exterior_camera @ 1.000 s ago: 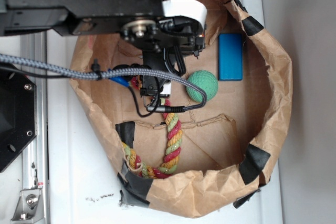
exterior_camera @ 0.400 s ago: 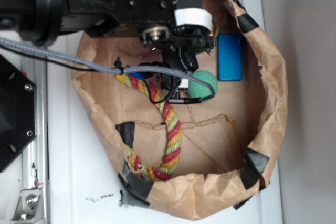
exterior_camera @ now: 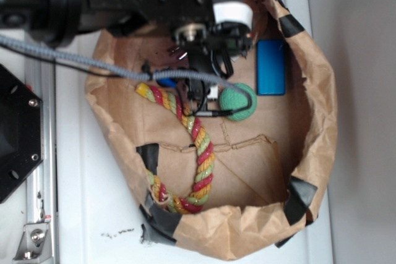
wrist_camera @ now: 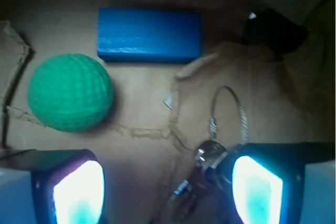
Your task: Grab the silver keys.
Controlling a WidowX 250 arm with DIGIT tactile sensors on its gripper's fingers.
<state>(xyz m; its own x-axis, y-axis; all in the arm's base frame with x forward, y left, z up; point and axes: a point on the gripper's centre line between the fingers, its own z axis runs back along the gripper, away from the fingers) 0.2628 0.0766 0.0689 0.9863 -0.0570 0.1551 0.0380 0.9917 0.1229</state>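
Half the silver keys (wrist_camera: 207, 169) hidden.

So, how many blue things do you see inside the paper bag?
1 visible: the blue box beside the green ball. More may be covered.

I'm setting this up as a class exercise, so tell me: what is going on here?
A robot arm is reaching into a brown paper bag after the silver keys. Its end effector is open and low over the bag floor, with the keys lying beside its right-hand finger, not yet gripped. A green ball and a blue box sit just beyond, and a coloured rope lies across the bag.
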